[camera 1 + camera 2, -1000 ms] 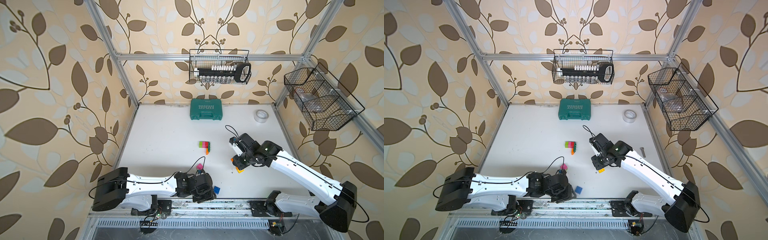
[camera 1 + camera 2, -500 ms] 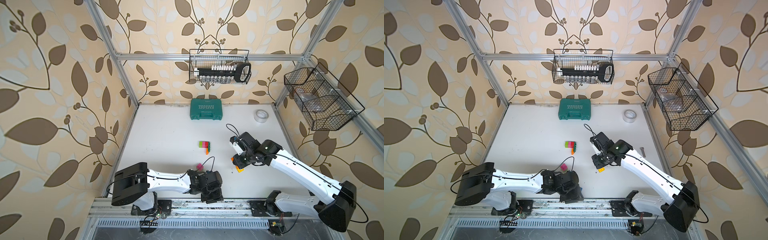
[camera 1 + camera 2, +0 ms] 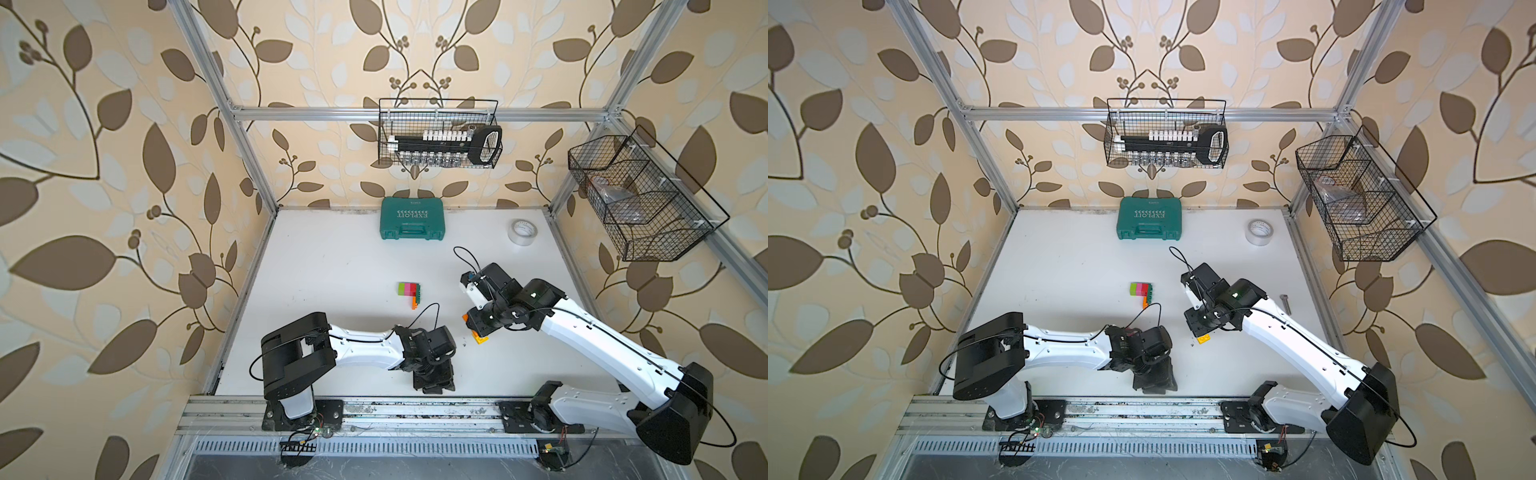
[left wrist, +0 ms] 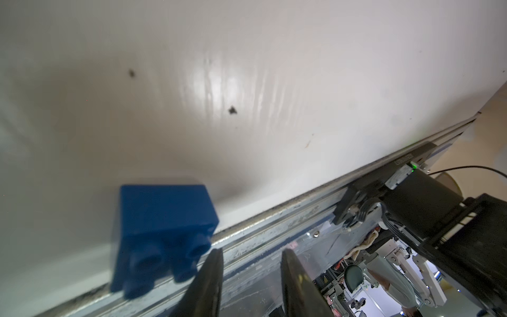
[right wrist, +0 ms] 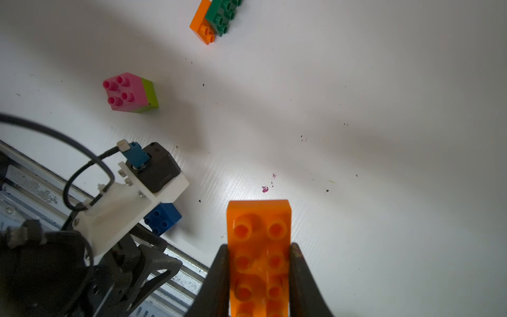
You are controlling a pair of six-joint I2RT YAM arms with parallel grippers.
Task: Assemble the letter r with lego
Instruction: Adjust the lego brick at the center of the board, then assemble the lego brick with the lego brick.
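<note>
Right gripper (image 5: 259, 274): clamped on long orange studded plastic brick (image 5: 259, 247).
Left gripper (image 4: 249, 277): part open, empty, beside small blue studded plastic brick (image 4: 162, 227) at table's front edge.

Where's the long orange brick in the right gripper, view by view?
Top views: long orange studded plastic brick juts from under the right gripper, in both.
Right wrist: foreground, clamped between the fingers.
Left wrist: not in it.
Landmark: green-and-orange brick cluster, absent from left wrist.

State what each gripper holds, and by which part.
The right gripper clamps the long orange brick by its two long sides at the near end. The left gripper is part open and holds nothing; the blue brick lies beside it.
</note>
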